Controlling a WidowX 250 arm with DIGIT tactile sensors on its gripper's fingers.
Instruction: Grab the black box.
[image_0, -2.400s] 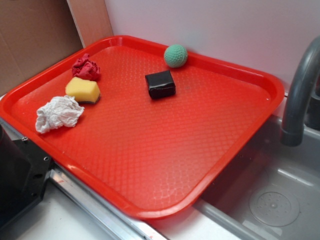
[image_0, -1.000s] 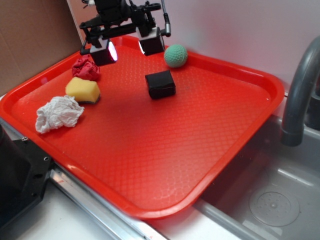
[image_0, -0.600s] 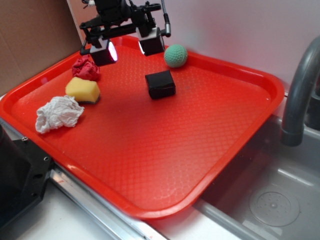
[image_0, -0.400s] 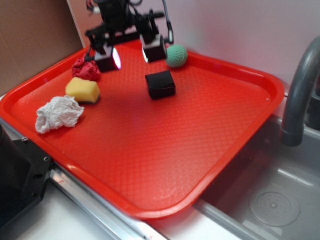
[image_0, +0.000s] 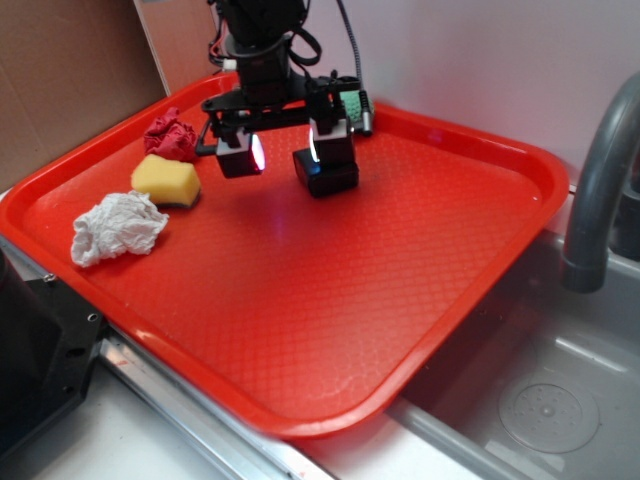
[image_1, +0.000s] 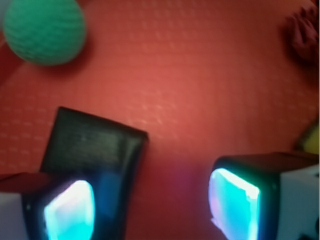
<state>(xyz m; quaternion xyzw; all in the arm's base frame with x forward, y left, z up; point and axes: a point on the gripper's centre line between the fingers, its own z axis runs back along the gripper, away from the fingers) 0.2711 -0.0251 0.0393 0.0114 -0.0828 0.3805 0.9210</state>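
Hovering gripper (image_0: 286, 152) wide open, one finger over black box (image_0: 330, 178), empty

A red tray (image_0: 450, 260) with a textured floor fills most of the exterior view. In its upper left lie a crumpled red cloth (image_0: 172, 137), a yellow sponge (image_0: 165, 180) just below it, and a crumpled white paper towel (image_0: 117, 228) lower still. A green ball (image_1: 45, 30) sits in the wrist view's upper left. At the right edge stands a grey faucet (image_0: 597, 190) over a steel sink (image_0: 545, 400)
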